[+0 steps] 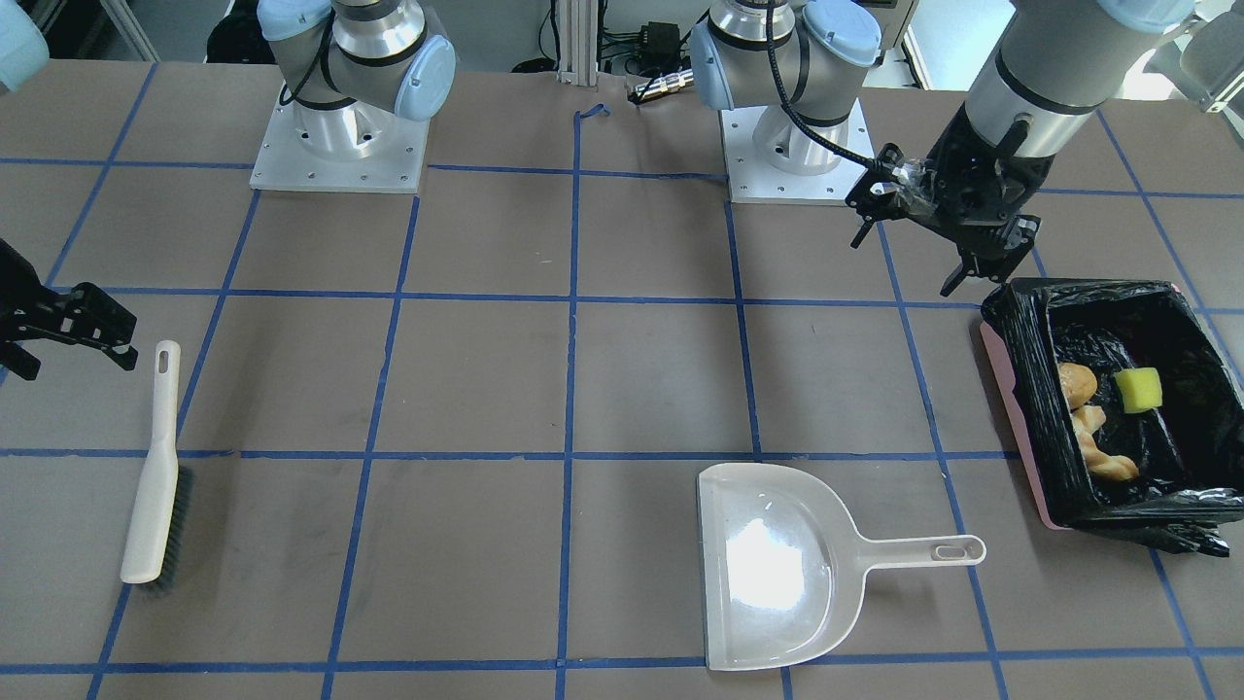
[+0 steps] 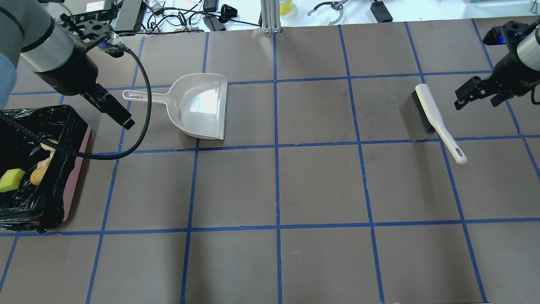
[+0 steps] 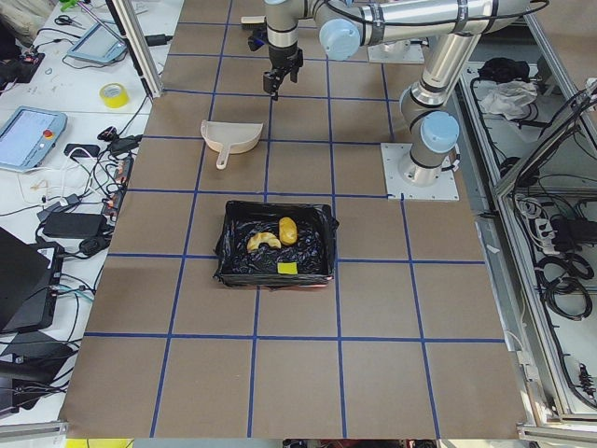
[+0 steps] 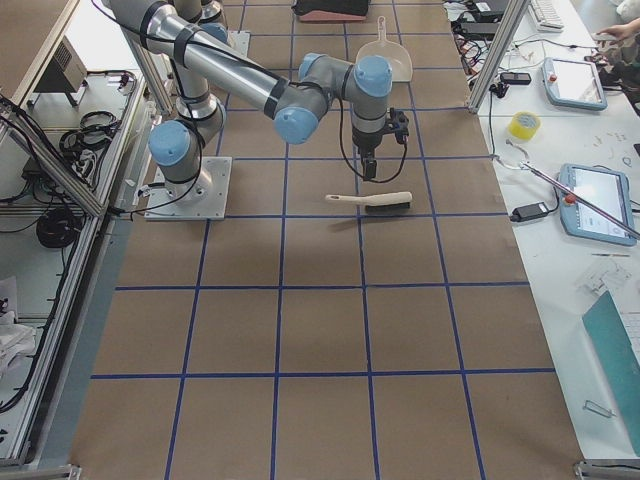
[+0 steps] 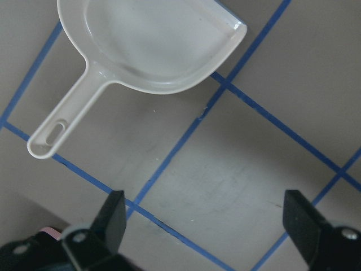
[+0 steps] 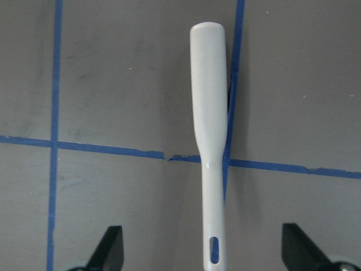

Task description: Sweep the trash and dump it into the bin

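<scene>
The bin (image 1: 1017, 428), pink-sided with a black liner, stands at the table's end on my left and also shows in the overhead view (image 2: 71, 139). In it lie the orange-brown lump (image 1: 1077, 384), the yellow wedge (image 1: 1138, 390) and the cream crescent (image 1: 1103, 455). The pale dustpan (image 1: 777, 564) lies flat and empty on the table beside the bin. My left gripper (image 1: 975, 277) hovers open and empty between bin and dustpan, whose handle shows in the left wrist view (image 5: 62, 124). The white brush (image 1: 155, 467) lies on the table. My right gripper (image 1: 73, 355) is open and empty high above its handle end (image 6: 210, 141).
The brown table is marked with a grid of blue tape (image 2: 276, 147). Both arm bases (image 1: 340, 146) (image 1: 792, 146) stand at the robot's edge. A black cable (image 2: 139, 109) loops from the left wrist over the table beside the bin.
</scene>
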